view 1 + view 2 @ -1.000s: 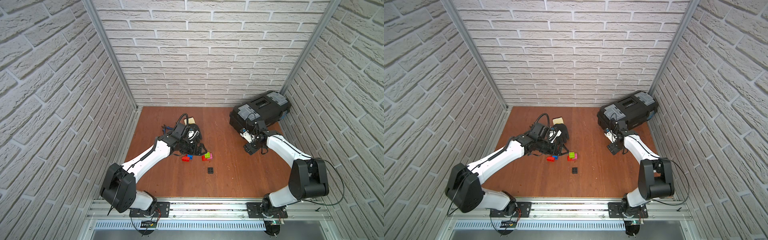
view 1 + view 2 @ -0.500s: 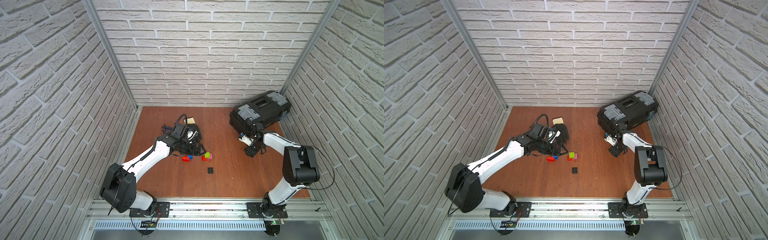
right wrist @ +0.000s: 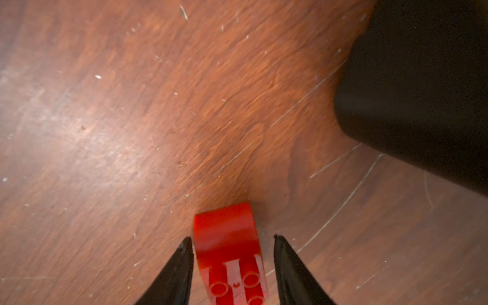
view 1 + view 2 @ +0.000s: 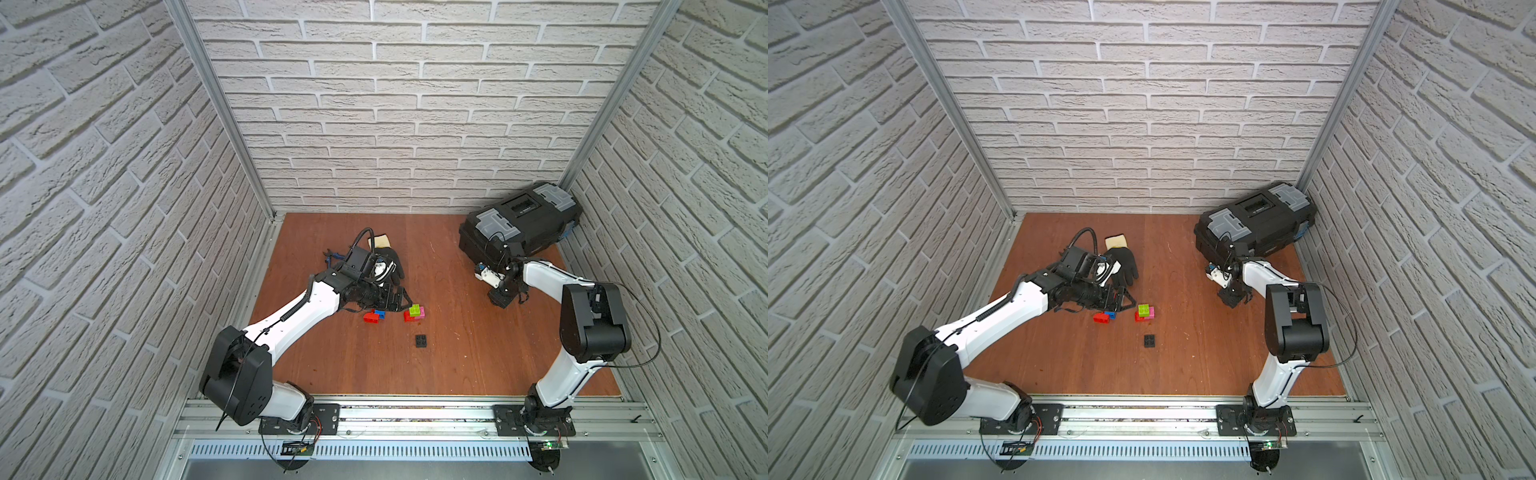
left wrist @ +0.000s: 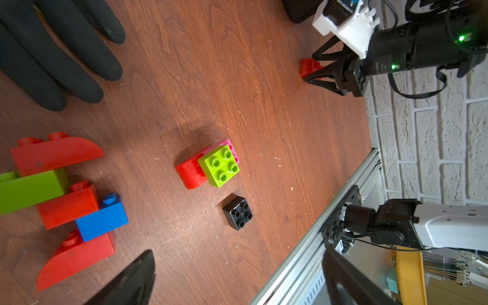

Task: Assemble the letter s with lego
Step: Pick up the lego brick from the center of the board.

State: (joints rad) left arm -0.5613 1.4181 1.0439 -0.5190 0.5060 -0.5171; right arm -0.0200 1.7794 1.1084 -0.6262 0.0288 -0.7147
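In the right wrist view a red curved lego brick (image 3: 227,245) lies underside up on the wooden floor between my right gripper's fingers (image 3: 231,237). One finger sits against it and the other stands a little off, so the gripper is open around it. In both top views this gripper (image 4: 500,297) points down just in front of the toolbox. My left gripper (image 5: 235,285) is wide open and empty, well above the floor beside a red, green and blue lego cluster (image 5: 66,195). A lime brick (image 5: 219,165) sits on pink and red ones, and a black brick (image 5: 237,212) lies alone.
A black toolbox (image 4: 519,224) stands in the back right corner, close to my right gripper. A black glove (image 4: 390,257) lies behind my left wrist. The metal rail (image 4: 415,411) runs along the front edge, and brick walls enclose three sides.
My right gripper's fingers have narrowed around the red brick, and the right arm's elbow has swung in toward the middle. The left arm has stayed still.
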